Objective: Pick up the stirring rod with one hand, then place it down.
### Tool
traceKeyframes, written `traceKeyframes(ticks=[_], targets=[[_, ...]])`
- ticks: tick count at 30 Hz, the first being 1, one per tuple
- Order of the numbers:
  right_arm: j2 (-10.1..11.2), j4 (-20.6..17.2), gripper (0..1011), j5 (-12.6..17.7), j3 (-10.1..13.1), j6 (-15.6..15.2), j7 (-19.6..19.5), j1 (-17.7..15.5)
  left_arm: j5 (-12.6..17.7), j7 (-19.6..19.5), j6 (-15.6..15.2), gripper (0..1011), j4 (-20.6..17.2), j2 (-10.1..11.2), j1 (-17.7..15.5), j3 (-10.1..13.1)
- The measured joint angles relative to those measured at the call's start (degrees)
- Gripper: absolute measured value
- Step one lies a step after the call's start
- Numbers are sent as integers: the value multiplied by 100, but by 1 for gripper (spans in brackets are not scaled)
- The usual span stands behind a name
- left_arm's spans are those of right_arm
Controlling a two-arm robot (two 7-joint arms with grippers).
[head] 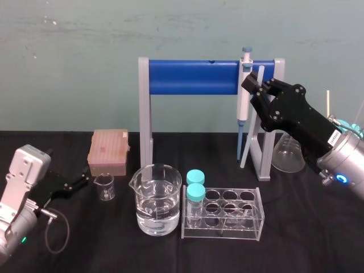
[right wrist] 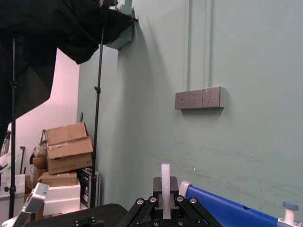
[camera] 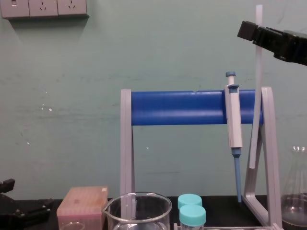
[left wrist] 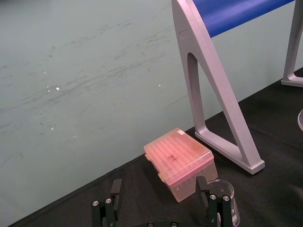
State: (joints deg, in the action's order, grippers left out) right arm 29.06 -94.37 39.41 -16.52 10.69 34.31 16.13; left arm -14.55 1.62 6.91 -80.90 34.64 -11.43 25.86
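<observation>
Jaws of right gripper (head: 257,88) clamp stirring rod (head: 249,136) near its top; rod hangs near-upright off the table, far right, just beside pipette (head: 243,96) on stand (head: 193,78). Lower slowly, clear of the stand's leg. Left gripper (head: 74,183) parked near left, jaws apart.

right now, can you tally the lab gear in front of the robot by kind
beakers: 2
teal-capped vials: 2
flask: 1
tube rack: 1
pink tip box: 1
pipette stand: 1
pipette: 1
stirring rod: 1, held in the right claw
total: 10
</observation>
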Motion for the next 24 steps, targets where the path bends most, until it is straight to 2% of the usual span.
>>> traceKeyframes(ticks=[10,24], targets=[[11,39,72,0,-4,18,47,-8,0,0,0,1000,0,0,0,0],[84,392,72,168,-202,141,568,-79,0,0,0,1000,0,0,0,0]])
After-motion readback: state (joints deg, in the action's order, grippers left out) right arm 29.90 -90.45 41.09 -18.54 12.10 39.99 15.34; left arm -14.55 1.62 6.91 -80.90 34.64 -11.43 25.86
